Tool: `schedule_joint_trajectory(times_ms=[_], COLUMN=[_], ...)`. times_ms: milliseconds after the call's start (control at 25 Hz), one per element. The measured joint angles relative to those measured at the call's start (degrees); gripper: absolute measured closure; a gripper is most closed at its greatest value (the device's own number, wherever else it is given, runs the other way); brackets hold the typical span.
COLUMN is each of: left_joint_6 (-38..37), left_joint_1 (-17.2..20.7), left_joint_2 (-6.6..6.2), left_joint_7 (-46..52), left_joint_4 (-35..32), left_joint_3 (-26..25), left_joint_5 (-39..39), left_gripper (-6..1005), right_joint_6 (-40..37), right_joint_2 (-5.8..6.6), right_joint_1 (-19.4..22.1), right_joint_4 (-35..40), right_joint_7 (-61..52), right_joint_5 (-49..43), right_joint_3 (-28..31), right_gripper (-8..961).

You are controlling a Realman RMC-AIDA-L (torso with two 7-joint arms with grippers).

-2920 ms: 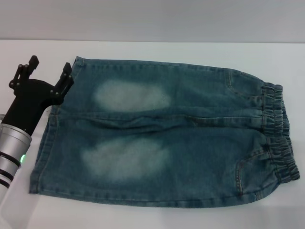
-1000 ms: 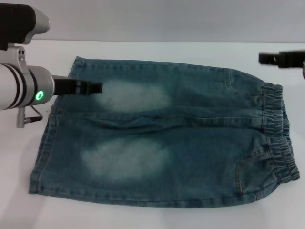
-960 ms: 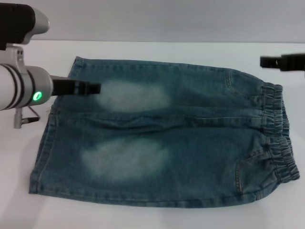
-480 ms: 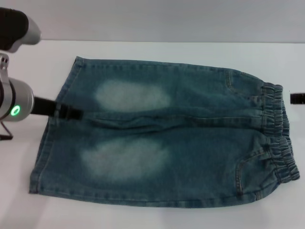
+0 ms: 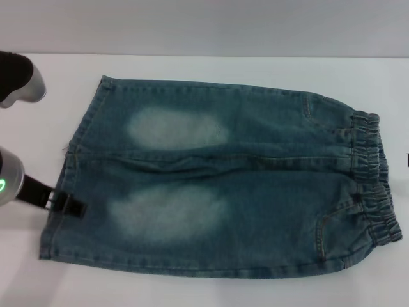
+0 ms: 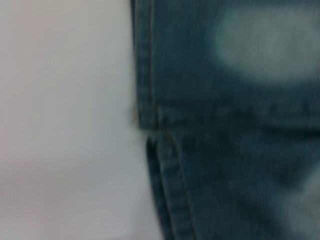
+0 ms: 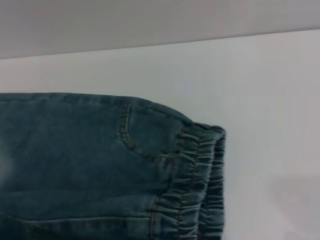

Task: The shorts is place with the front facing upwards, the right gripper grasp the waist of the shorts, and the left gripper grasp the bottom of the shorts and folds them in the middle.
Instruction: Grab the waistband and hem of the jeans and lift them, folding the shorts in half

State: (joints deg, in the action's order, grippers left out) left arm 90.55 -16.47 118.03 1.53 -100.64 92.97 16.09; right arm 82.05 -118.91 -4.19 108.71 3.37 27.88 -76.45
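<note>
The blue-green denim shorts (image 5: pixel 217 179) lie flat, front up, on the white table. The puckered waist (image 5: pixel 370 179) is at the right and the two leg hems (image 5: pixel 61 185) are at the left. My left gripper (image 5: pixel 71 206) shows as a black bar from the silver wrist (image 5: pixel 7 182), with its tip over the near leg's hem. The left wrist view shows both hems (image 6: pixel 150 100) and the split between the legs. Only a dark sliver of my right gripper (image 5: pixel 407 160) shows at the right edge, just beyond the waist. The right wrist view shows the waistband (image 7: pixel 200 185) and a pocket seam.
The white table (image 5: pixel 211 291) runs around the shorts on all sides, with bare strips in front and to the left. A grey wall (image 5: pixel 204 25) stands behind the far table edge. Part of my left arm (image 5: pixel 19 77) sits at the far left.
My left gripper has swung from over the far leg toward me and now sits at the near leg's hem. My right gripper has dropped and drawn back to the right edge of view.
</note>
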Motion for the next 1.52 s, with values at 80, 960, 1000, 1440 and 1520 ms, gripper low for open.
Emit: schedule_joint_trajectory(times_ms=[80, 960, 1000, 1440, 1520], left_joint_6=[1.7, 2.9, 2.9, 2.4, 2.5], left_joint_1=[0.0, 0.5, 0.5, 0.3, 0.2], left_joint_2=[0.04, 0.26, 0.26, 0.17, 0.17], left_joint_7=[0.4, 3.9, 3.9, 4.0, 3.9], left_joint_4=[-0.5, 4.9, 4.9, 6.0, 6.0], left_joint_3=[0.1, 3.2, 3.2, 3.3, 3.5], left_joint_5=[-0.5, 1.0, 1.0, 1.3, 1.2], left_gripper=[225, 233, 233, 237, 238], right_joint_6=[0.1, -0.2, -0.2, 0.3, 0.3], right_joint_2=[0.04, 0.17, 0.17, 0.10, 0.06], right_joint_1=[0.0, -1.0, -1.0, -0.8, -0.7], right_joint_4=[0.1, -0.8, -0.8, -0.8, -0.7], right_joint_7=[0.0, 1.2, 1.2, 1.7, 1.8], right_joint_5=[-0.6, -1.1, -1.1, -0.7, -0.6], right_joint_3=[0.4, 0.0, 0.0, 0.0, 0.0], right_gripper=[190, 190, 190, 190, 190])
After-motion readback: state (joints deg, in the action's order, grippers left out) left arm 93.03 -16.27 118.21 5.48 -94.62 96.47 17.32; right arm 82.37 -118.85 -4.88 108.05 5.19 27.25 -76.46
